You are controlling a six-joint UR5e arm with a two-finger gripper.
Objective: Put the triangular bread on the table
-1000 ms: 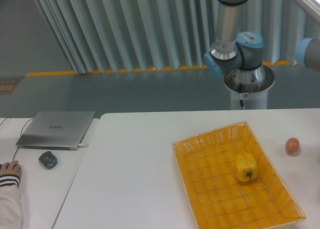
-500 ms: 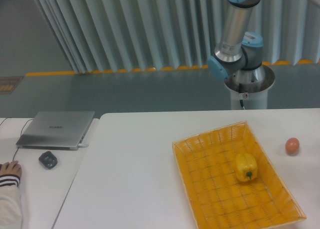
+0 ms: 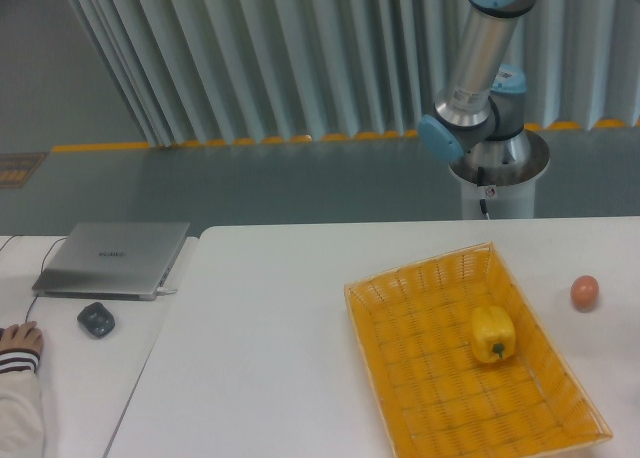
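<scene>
The triangular bread is out of view. The white table [image 3: 260, 358] fills the lower part of the camera view. Only the arm's base and lower links [image 3: 480, 108] show, behind the table's far edge at the upper right; the arm runs out of the top of the frame. The gripper itself is not in view.
A yellow woven basket tray [image 3: 420, 398] lies on the right half of the table with a yellow bell pepper [image 3: 493, 334] inside. A small brown egg [image 3: 585, 292] sits on the table to the right of it. On a neighbouring desk at left are a laptop [image 3: 115, 258], a mouse [image 3: 96, 320] and a person's hand [image 3: 18, 340].
The arm's upper link has swung to the right. A blue joint at the right edge and an orange sliver at the far right have left the frame.
</scene>
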